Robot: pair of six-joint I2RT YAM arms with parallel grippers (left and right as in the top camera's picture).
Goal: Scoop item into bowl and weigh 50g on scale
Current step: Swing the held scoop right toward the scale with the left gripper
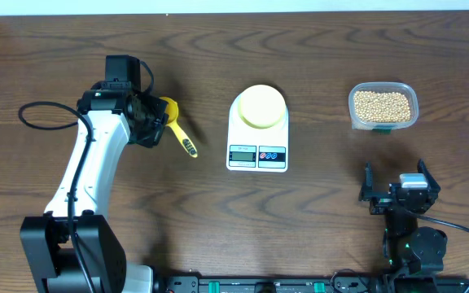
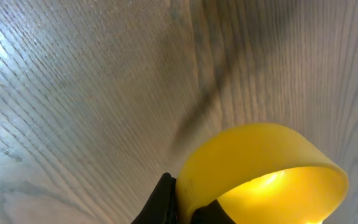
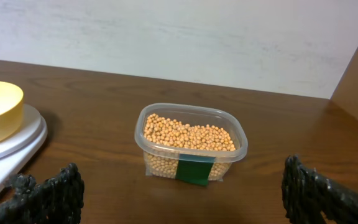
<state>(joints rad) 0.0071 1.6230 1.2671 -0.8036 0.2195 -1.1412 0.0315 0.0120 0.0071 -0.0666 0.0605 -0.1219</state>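
Overhead: tub (image 1: 383, 85) of beans (image 1: 383, 106) near scale (image 1: 236, 134) (bowl (image 1: 260, 106) on top)

A robotics test bench in a lab-like room is indicated, not a home kitchen. A dark wood-grain table (image 1: 316, 49) is set against a plain white wall (image 3: 179, 37). Two robot arms, a white left arm (image 1: 84, 163) and a black right arm (image 1: 414, 244), are mounted at its near edge, beside a strip of electronics (image 1: 259, 285) and loose black cables (image 1: 23, 115). Only a few kitchen props are laid out: a white scale (image 1: 256, 159), a pale bowl (image 1: 261, 106), a yellow scoop (image 1: 184, 140) and a clear tub (image 1: 383, 126) of beans (image 1: 383, 104).
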